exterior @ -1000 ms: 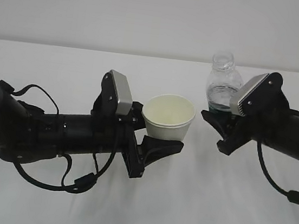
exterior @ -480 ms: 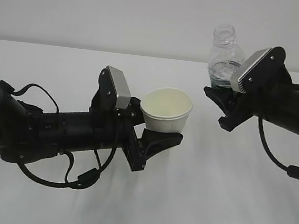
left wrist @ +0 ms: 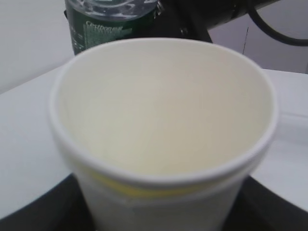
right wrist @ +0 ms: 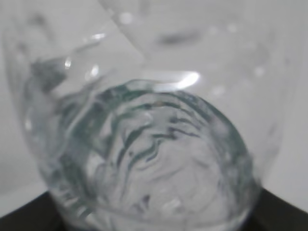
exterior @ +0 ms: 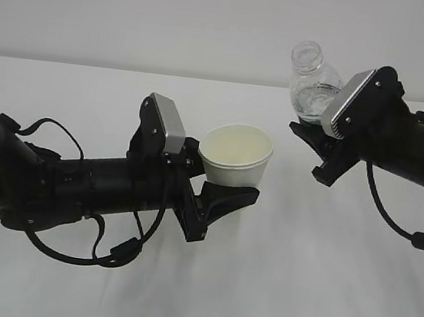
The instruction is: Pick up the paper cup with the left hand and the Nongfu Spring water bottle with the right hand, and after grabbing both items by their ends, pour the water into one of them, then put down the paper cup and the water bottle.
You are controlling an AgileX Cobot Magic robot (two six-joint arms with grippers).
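The off-white paper cup is held upright above the table, with my left gripper shut on its lower part. In the left wrist view the cup fills the frame and looks dry inside; black fingers flank its base. My right gripper is shut on the lower body of the capless Nongfu Spring water bottle. The bottle's neck leans left toward the cup, apart from it. Its green label shows beyond the cup's rim. In the right wrist view the bottle fills the frame, with water in it.
A white table lies under both arms, and a plain pale wall stands behind. Loose black cables hang below each arm. Nothing else stands on the table.
The right gripper has risen slightly and tipped the bottle's neck left toward the cup. The left arm barely shifted the cup, then held still.
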